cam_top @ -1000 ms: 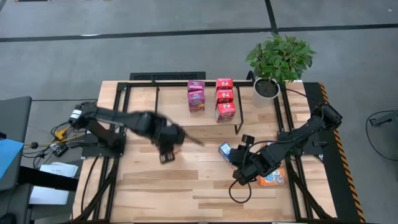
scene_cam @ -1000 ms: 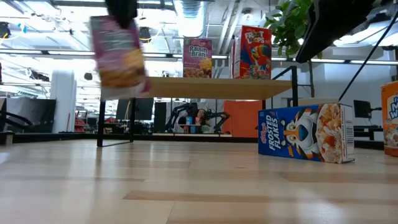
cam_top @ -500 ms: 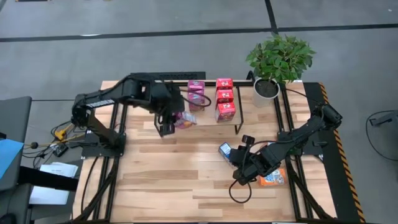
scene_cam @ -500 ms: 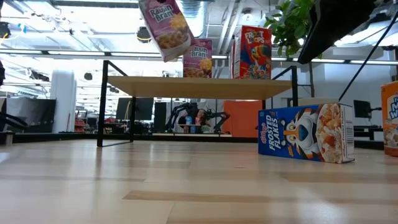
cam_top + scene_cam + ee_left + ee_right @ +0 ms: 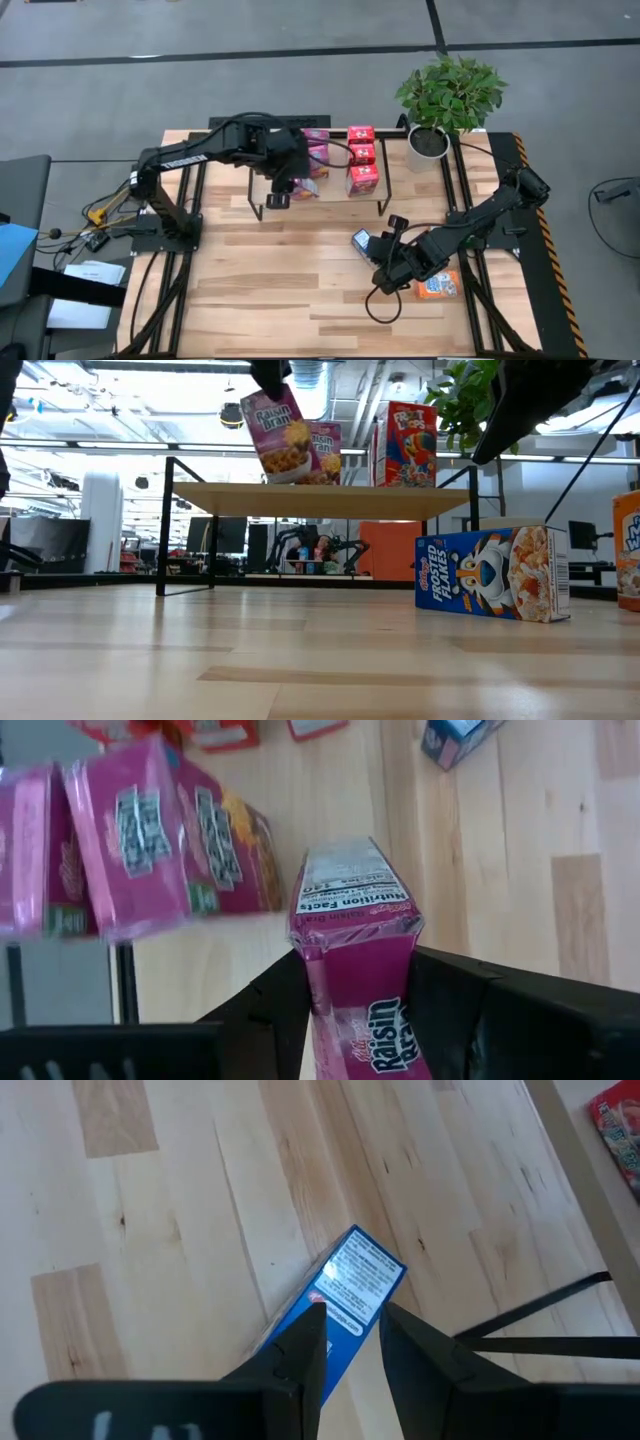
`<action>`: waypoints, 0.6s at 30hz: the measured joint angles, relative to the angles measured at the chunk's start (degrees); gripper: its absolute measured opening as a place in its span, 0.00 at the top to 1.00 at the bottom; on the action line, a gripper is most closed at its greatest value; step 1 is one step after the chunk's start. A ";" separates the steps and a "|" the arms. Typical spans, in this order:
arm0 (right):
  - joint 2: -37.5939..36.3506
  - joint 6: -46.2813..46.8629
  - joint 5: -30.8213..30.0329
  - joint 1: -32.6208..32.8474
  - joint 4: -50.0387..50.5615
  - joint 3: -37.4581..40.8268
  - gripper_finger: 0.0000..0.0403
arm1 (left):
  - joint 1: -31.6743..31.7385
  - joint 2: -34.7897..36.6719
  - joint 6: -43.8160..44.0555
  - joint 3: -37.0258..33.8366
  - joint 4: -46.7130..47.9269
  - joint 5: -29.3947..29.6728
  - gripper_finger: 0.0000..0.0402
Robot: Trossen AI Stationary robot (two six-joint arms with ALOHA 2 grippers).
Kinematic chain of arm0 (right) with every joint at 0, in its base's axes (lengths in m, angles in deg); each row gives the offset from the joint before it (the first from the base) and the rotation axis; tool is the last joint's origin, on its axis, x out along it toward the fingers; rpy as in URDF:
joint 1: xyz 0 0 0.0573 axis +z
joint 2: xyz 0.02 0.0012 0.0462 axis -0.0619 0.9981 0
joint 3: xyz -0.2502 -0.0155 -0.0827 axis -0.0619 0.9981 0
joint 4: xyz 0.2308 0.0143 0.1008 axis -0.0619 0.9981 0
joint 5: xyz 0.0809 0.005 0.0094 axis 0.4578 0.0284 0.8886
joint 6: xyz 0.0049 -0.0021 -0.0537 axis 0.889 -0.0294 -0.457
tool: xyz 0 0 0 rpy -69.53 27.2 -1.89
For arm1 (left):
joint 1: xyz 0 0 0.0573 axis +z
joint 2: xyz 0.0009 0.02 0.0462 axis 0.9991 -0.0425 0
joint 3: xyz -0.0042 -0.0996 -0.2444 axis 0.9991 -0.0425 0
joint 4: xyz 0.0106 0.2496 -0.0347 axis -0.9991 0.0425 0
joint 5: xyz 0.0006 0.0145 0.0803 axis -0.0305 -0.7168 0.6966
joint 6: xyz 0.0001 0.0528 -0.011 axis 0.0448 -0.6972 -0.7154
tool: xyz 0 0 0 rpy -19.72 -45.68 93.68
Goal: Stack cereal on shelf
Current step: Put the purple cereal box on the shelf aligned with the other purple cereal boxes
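My left gripper (image 5: pixel 357 982) is shut on a magenta cereal box (image 5: pixel 278 440) and holds it over the shelf (image 5: pixel 400 500), at its near edge. Two more magenta boxes (image 5: pixel 150 840) and three red ones (image 5: pixel 361 160) stand on the shelf's board. A blue cereal box (image 5: pixel 490 575) lies on its long side on the table. My right gripper (image 5: pixel 352 1312) hangs above one end of the blue box (image 5: pixel 360 1275), slanting down. Its fingers are a little apart and touch nothing. My left gripper pinches the magenta box between its two fingers, one on each of two opposite sides (image 5: pixel 312 970), near the box's upper end. The fingers come from above, slanting down. The box hangs below them, tilted, its lower end (image 5: pixel 285 475) just over the board; I cannot tell whether it touches.
An orange cereal box (image 5: pixel 437 287) lies on the table near my right gripper. A potted plant (image 5: pixel 450 95) stands at the far right beside the shelf. A black cable loops from my right arm. The table's near left part is bare wood (image 5: pixel 240 290).
My left gripper has carried the magenta box up from over the open table and toward the far edge, to the shelf's near edge beside the standing magenta boxes. Its wrist has rolled, so the box's tilt has changed. The box stays clear of the table.
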 joint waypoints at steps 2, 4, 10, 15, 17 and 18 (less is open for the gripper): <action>0.02 -0.10 0.06 0.00 -0.15 0.00 0.70 | 0.00 -0.55 -0.69 0.00 -0.34 0.07 0.68; 0.02 -0.12 0.07 0.00 -0.15 0.00 0.69 | -0.07 -0.76 -1.26 -0.10 -0.53 0.08 0.68; 0.02 -0.12 0.13 0.00 -0.10 0.00 0.70 | -0.02 -0.80 -1.58 1.72 0.80 0.65 0.68; 0.02 -0.10 0.13 0.00 -0.13 0.00 0.69 | -0.35 -0.80 -3.21 2.35 -2.01 0.95 0.67; 0.02 -0.10 0.11 0.00 -0.20 0.00 0.70 | -0.40 -0.80 -3.42 2.35 -3.06 1.06 0.66; 0.02 -0.08 0.11 0.00 -0.20 0.00 0.70 | -0.39 -0.80 -3.82 2.27 -3.06 1.06 0.65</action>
